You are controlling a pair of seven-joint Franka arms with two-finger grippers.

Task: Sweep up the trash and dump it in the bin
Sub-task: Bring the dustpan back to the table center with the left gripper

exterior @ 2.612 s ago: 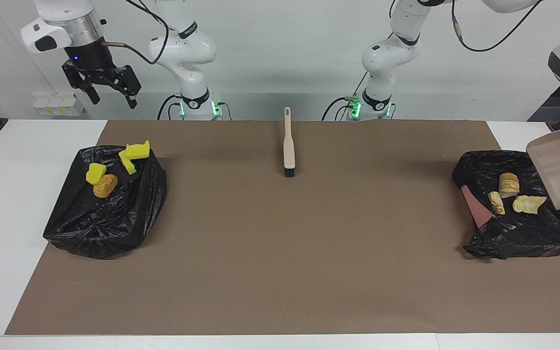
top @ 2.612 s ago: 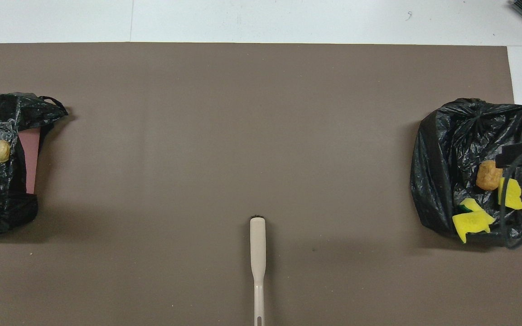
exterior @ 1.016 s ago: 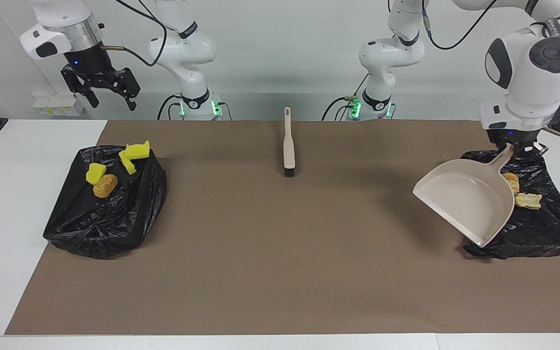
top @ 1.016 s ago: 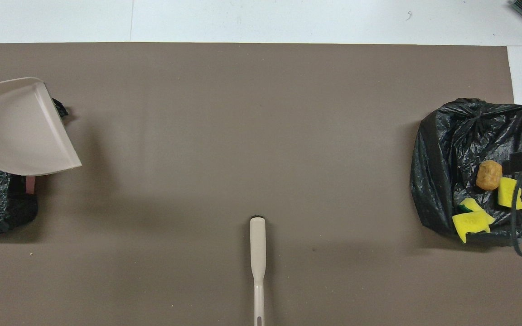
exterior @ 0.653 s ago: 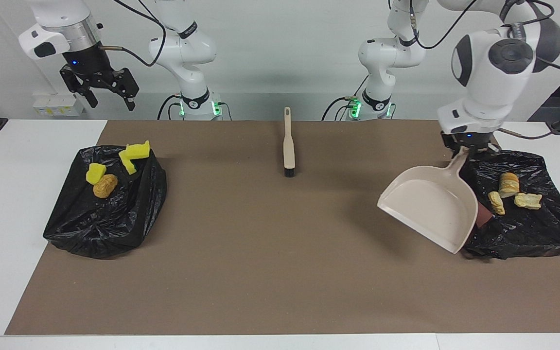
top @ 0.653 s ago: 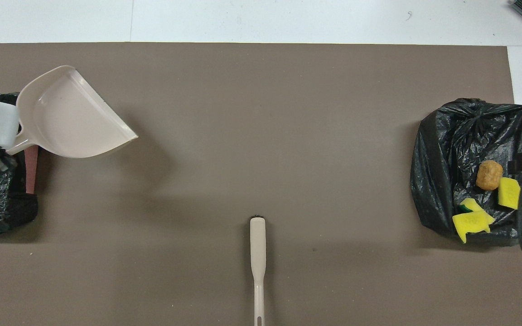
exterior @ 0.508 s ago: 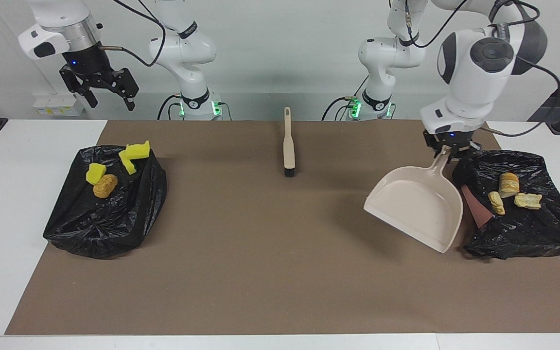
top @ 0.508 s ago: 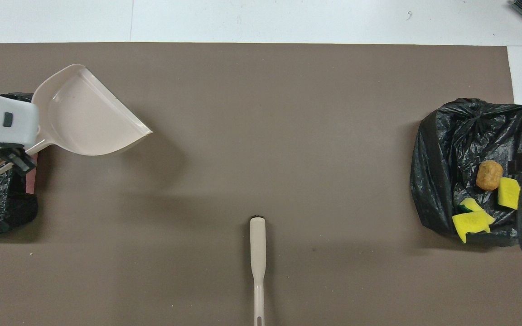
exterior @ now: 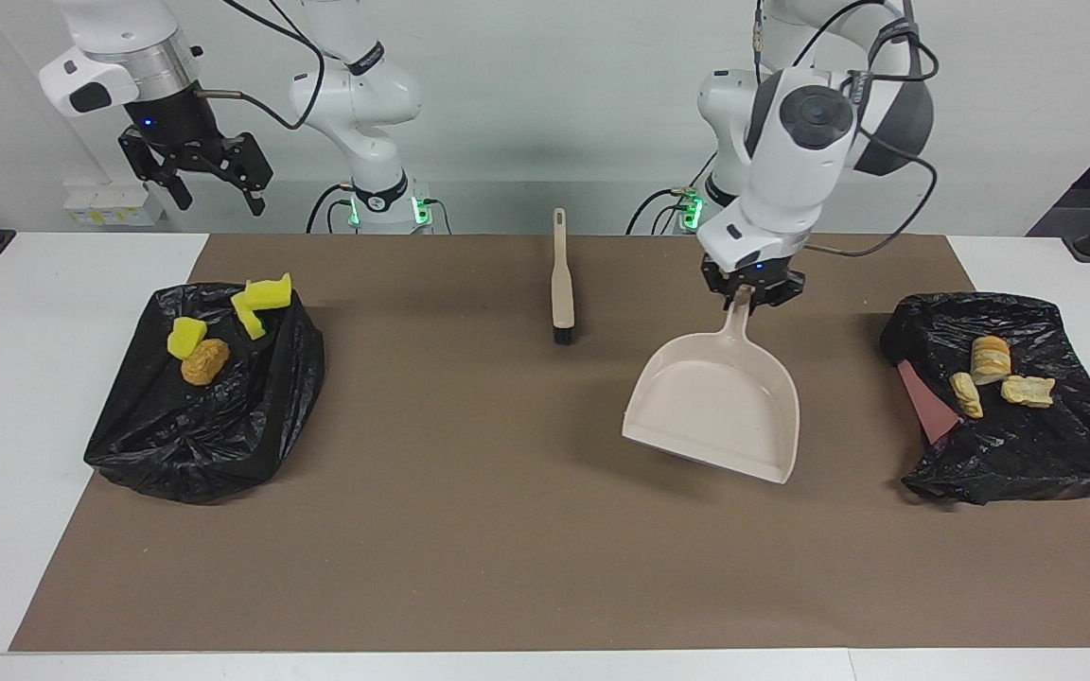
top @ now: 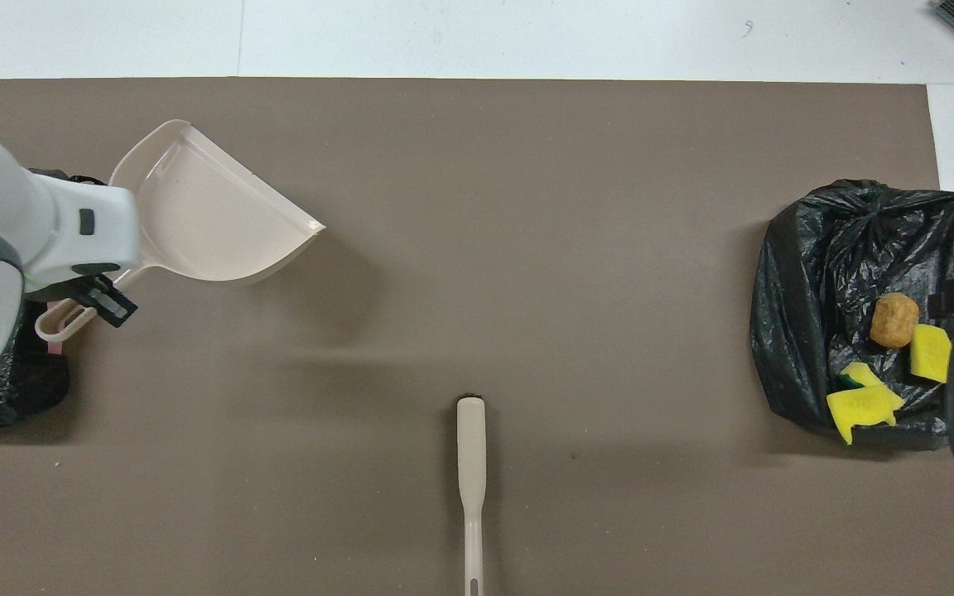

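Treat the trash [exterior: 990,374] as light, crumbly scraps; scoop, never pinch. Left end effector [exterior: 751,291] is clenched on the dustpan [exterior: 720,407] handle; right end effector [exterior: 214,180] hangs released.

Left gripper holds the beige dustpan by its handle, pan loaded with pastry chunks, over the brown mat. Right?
Not quite: the beige plastic dustpan is empty. The facing view shows the pale golden pastry chunks on the black bag. The left gripper does hold its handle over the brown mat.

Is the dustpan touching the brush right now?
Apart. The facing view shows bare brown mat between the dustpan, held by the left gripper, and the brush; the overhead view shows the same gap.
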